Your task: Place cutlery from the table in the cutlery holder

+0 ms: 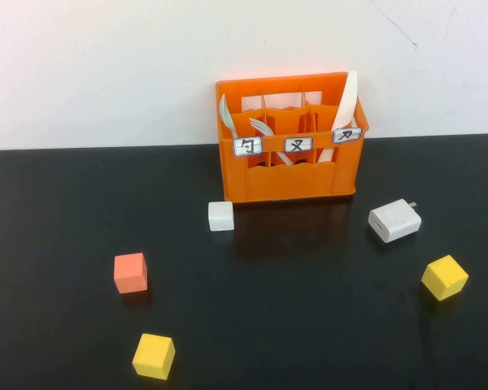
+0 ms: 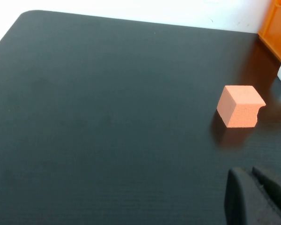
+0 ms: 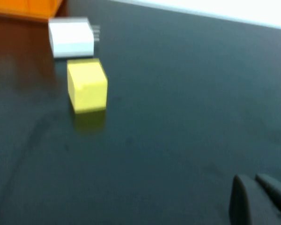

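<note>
The orange cutlery holder [image 1: 289,175] stands at the back of the black table [image 1: 309,325]. The cream-white knife [image 1: 347,101] stands upright in its right compartment, its tip above the rim. A white spoon [image 1: 225,114] is in the left compartment and a white fork [image 1: 262,127] in the middle one. No cutlery lies on the table. Neither arm shows in the high view. My left gripper [image 2: 247,172] is shut and empty, low over the table near the small orange cube [image 2: 240,105]. My right gripper [image 3: 249,179] is shut and empty, low over the table, apart from a yellow cube [image 3: 86,85].
A white cube [image 1: 220,216] sits in front of the crate's left corner. A white charger [image 1: 394,220] lies at the right, with a yellow cube [image 1: 444,277] nearer. An orange cube [image 1: 130,272] and another yellow cube [image 1: 154,356] sit at the front left.
</note>
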Robot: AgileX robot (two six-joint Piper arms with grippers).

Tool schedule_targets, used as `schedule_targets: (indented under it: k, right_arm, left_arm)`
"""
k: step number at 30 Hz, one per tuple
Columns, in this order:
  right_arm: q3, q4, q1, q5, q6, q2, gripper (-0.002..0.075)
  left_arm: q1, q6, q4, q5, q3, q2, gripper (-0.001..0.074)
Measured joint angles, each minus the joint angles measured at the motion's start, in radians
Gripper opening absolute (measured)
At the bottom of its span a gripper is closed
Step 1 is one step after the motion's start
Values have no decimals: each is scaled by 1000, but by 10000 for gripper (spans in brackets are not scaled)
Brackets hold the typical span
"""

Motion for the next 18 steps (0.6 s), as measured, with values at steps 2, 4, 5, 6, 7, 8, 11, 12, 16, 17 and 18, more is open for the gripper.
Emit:
schedule_targets:
  k: [2,4,5,6,7,8,11,12,16,17,18]
  right_arm:
    - [7,5,0,-37,23,0,-2]
    - [7,11,0,-35,35,0,-2]
    - [7,11,0,-35,37,0,-2]
    - [7,11,0,-35,41,0,-2]
    - [7,11,0,-35,46,0,-2]
    - [7,11,0,-35,56,0,-2]
    - [7,11,0,-35,81,0,-2]
    - [7,11,0,-35,91,0,-2]
    - [7,11,0,-35,106,0,-2]
    - [7,11,0,-35,108,0,-2]
    - [7,11,0,-35,109,0,-2]
  left_arm:
    - [0,0,0,0,0,0,-1]
    - [0,0,0,0,0,0,-1]
    - [0,0,0,0,0,0,-1]
    - [0,0,0,0,0,0,-1]
    - [0,0,0,0,0,0,-1]
    - [0,0,0,0,0,0,-1]
    - [0,0,0,0,0,0,-1]
    - [0,0,0,0,0,0,-1]
    - [0,0,0,0,0,0,-1]
    - [0,0,0,0,0,0,-1]
    - [0,0,0,0,0,0,-1]
